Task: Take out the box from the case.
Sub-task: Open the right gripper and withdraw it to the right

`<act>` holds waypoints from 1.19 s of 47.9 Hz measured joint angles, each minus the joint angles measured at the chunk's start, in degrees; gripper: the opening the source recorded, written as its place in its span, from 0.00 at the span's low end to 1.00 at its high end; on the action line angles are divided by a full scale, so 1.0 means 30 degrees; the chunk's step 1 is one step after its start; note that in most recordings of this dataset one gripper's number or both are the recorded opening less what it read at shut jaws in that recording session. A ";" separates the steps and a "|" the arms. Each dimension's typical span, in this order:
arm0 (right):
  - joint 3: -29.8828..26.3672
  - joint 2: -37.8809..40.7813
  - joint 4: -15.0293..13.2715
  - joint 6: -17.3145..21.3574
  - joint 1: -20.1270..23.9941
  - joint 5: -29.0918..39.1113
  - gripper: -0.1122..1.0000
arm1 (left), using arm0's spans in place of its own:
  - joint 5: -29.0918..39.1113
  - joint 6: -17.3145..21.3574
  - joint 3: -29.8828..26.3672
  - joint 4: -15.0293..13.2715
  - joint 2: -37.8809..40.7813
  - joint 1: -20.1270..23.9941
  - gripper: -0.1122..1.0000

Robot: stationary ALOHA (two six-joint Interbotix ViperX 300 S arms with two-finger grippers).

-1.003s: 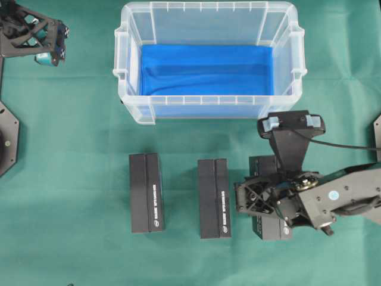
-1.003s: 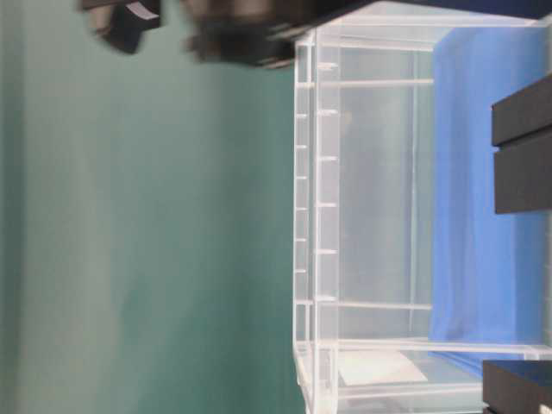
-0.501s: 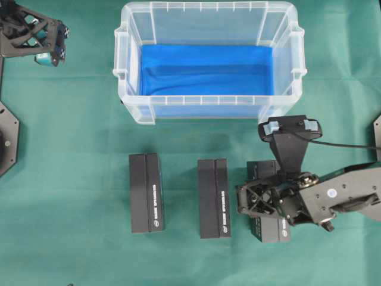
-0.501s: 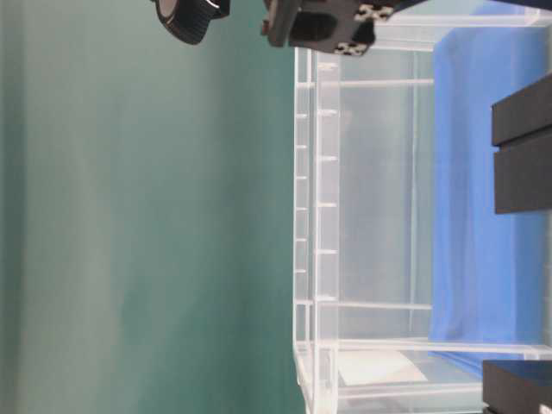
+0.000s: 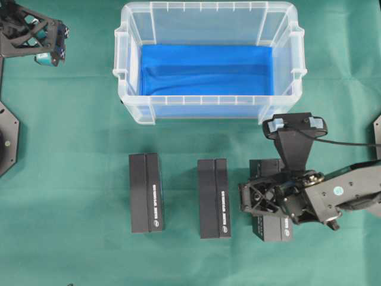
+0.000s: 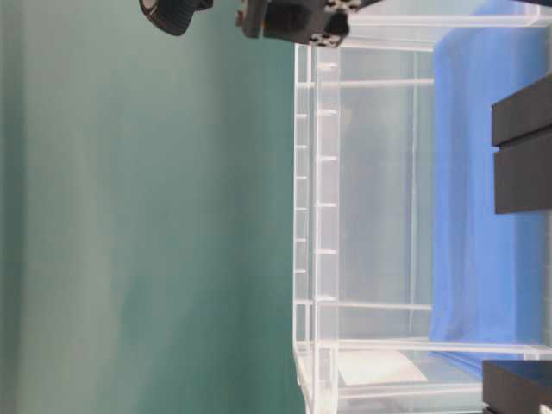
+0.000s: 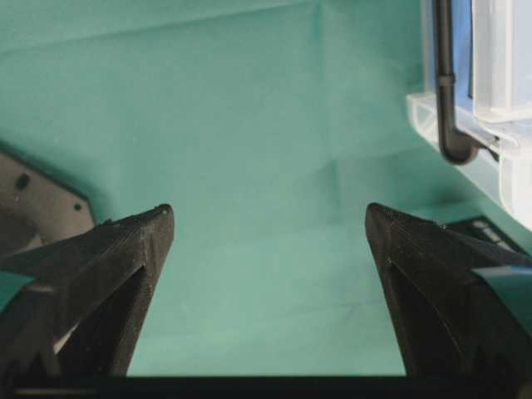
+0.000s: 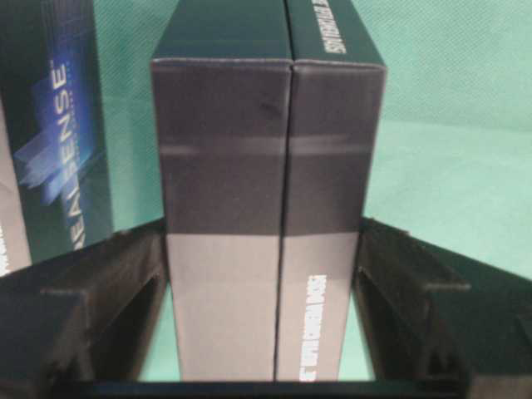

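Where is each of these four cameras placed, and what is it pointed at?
Overhead: above, looking down at the case, three boxes, both arms.
Table-level: low, picture turned sideways, facing the case's wall; arm parts at top.
Left wrist: between the left gripper fingers, facing green cloth.
Right wrist: the right gripper straddling the rightmost box.
Overhead and right wrist share that box.

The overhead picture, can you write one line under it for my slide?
Three black boxes lie in a row on the green cloth below the case; the right gripper straddles the rightmost box.
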 measured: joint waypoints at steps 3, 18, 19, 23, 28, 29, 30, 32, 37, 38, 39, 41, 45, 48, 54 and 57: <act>-0.0059 -0.0059 0.0000 0.0000 0.0000 0.0146 0.95 | 0.0000 0.0000 0.0000 0.0000 0.0000 0.0029 0.97; -0.0234 -0.0117 0.0000 0.0000 0.0000 0.0410 0.92 | 0.0000 0.0029 0.0000 0.0000 0.0000 0.0029 0.97; -0.0264 -0.0088 0.0000 0.0000 0.0000 0.0439 0.92 | 0.0029 0.0029 0.0000 -0.0029 0.0000 0.0029 0.97; -0.0527 -0.0088 0.0000 -0.0029 0.0000 0.0762 0.92 | 0.0000 0.0029 -0.0029 -0.0029 0.0000 0.0029 0.97; -0.0937 -0.0117 0.0000 -0.0029 0.0000 0.1406 0.91 | 0.0000 0.0029 0.0000 -0.0029 0.0000 0.0000 0.97; -0.1055 -0.0117 0.0000 -0.0059 0.0000 0.1553 0.91 | 0.0000 0.0029 0.0000 -0.0029 0.0000 0.0029 0.97; -0.1260 -0.0117 0.0000 -0.0176 0.0000 0.1758 0.91 | 0.0000 0.0029 0.0000 0.0000 0.0000 0.0000 0.97; -0.1523 -0.0176 0.0000 -0.0205 -0.0029 0.2051 0.91 | 0.0000 0.0029 0.0000 -0.0029 0.0000 0.0029 0.97; -0.2432 -0.0586 -0.0088 -0.0322 -0.0205 0.3076 0.91 | 0.0029 0.0029 0.0000 -0.0029 0.0000 0.0029 0.97; -0.2607 -0.0674 -0.0146 -0.0381 -0.0234 0.3281 0.91 | 0.0000 0.0029 0.0000 0.0000 0.0000 0.0029 0.97; -0.2783 -0.0762 -0.0176 -0.0439 -0.0264 0.3516 0.91 | 0.0000 0.0029 0.0000 0.0000 0.0000 0.0029 0.97; -0.3311 -0.0908 -0.0322 -0.0557 -0.0352 0.4160 0.91 | 0.0000 0.0029 0.0000 -0.0029 0.0000 0.0029 0.97; -0.4248 -0.1143 -0.0557 -0.0820 -0.0352 0.5479 0.91 | 0.0000 0.0029 0.0000 -0.0029 0.0000 0.0029 0.97; -0.5098 -0.1172 -0.0762 -0.1025 -0.0322 0.6592 0.91 | 0.0000 0.0029 0.0000 0.0000 0.0000 0.0029 0.97; -0.6445 -0.1201 -0.1143 -0.1494 -0.0352 0.8408 0.91 | 0.0000 0.0029 0.0000 -0.0029 0.0000 0.0029 0.97; -0.6885 -0.1201 -0.1172 -0.1611 -0.0352 0.8906 0.91 | 0.0000 0.0029 0.0000 -0.0029 0.0000 0.0029 0.97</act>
